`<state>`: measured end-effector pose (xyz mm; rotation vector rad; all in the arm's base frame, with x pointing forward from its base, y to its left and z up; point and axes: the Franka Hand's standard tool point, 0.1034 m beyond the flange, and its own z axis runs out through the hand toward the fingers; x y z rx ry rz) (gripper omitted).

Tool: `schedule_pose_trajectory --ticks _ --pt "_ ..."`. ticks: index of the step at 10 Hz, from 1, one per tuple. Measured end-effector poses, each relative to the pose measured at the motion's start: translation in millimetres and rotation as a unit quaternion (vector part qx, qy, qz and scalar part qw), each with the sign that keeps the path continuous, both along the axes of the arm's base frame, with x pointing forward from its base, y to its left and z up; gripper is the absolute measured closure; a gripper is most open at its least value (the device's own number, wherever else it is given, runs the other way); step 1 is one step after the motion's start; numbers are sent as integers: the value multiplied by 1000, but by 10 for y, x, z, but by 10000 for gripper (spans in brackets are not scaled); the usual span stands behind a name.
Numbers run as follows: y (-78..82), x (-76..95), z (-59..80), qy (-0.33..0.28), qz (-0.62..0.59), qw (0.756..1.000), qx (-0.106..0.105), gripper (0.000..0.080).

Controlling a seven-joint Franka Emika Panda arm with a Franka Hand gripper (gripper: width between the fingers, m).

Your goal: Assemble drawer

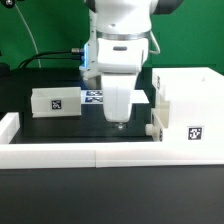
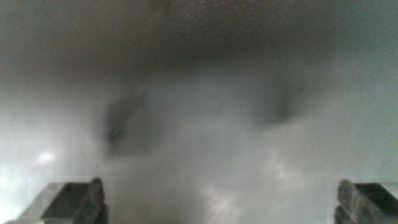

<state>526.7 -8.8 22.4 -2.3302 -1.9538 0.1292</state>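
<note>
The tall white drawer case (image 1: 188, 100) stands at the exterior view's right, with a square tag (image 1: 196, 133) on its front. A white knobbed tray (image 1: 153, 118) sits against the case's left side. A second small white tray (image 1: 58, 100) with a tag stands at the exterior view's left. My gripper (image 1: 118, 122) points down, low over the black table between this tray and the case, touching neither. In the wrist view my gripper (image 2: 221, 205) is open, with its fingertips (image 2: 71, 200) wide apart. Between them is only a grey blur.
The marker board (image 1: 94, 97) lies on the black table behind my gripper. A low white wall (image 1: 100, 152) edges the table's front and turns up at the left end (image 1: 8, 125). A green backdrop and cables stand behind.
</note>
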Motion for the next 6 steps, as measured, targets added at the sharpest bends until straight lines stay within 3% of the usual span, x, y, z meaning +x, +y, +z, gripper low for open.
schedule_pose_trajectory --ticks 6 --pt "-469 -575 197 -26 -39 999 -10 151"
